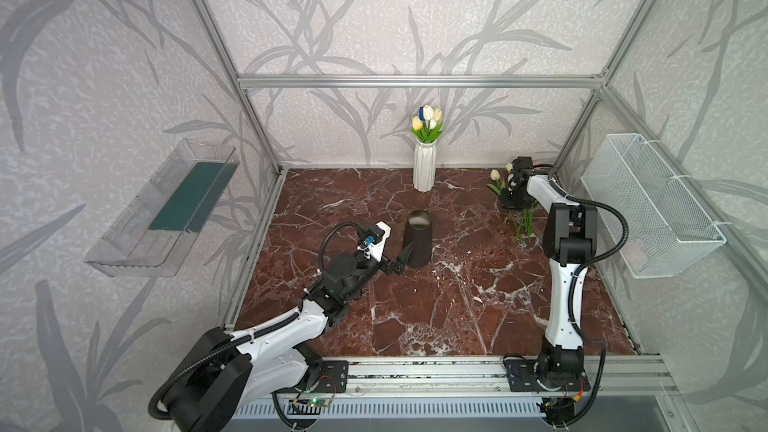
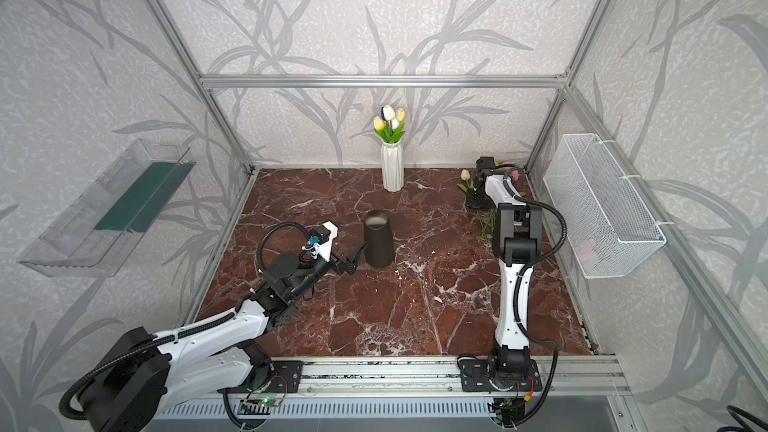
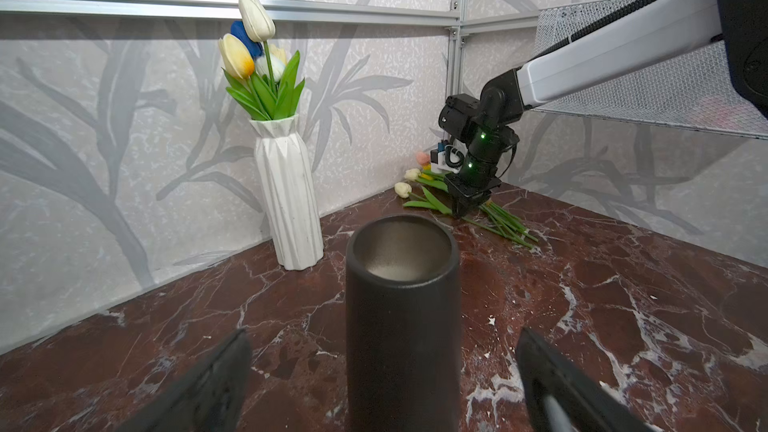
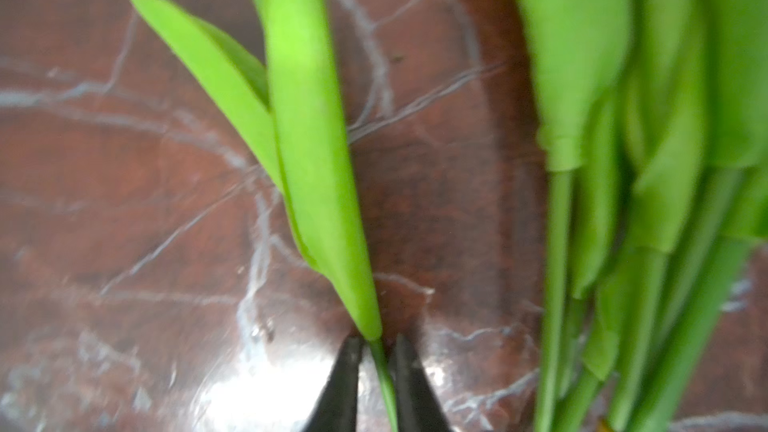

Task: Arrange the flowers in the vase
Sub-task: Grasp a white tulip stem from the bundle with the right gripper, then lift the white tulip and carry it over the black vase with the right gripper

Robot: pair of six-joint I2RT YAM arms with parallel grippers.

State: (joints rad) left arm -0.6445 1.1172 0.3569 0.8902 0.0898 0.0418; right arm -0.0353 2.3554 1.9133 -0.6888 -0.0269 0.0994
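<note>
A white ribbed vase [image 1: 424, 168] [image 2: 392, 168] [image 3: 289, 201] stands at the back wall holding several tulips [image 1: 427, 122] [image 3: 257, 60]. More flowers [image 1: 524, 222] [image 2: 488, 224] [image 3: 498, 218] lie in a bunch at the back right. My right gripper [image 1: 515, 201] [image 2: 476, 203] [image 3: 459, 211] [image 4: 376, 342] points down there, closing on one thin green stem [image 4: 384, 380] just below its leaf [image 4: 316, 160]. A black cylinder [image 1: 417, 243] [image 2: 379, 238] [image 3: 403, 305], empty, stands mid-table. My left gripper [image 1: 402, 260] [image 2: 354, 261] [image 3: 384, 336] is wide open right beside it, with a finger on either side and not touching.
A white wire basket [image 1: 648, 205] hangs on the right wall above the right arm. A clear plastic tray [image 1: 166, 209] hangs on the left wall. Aluminium posts frame the marble table [image 1: 457, 309].
</note>
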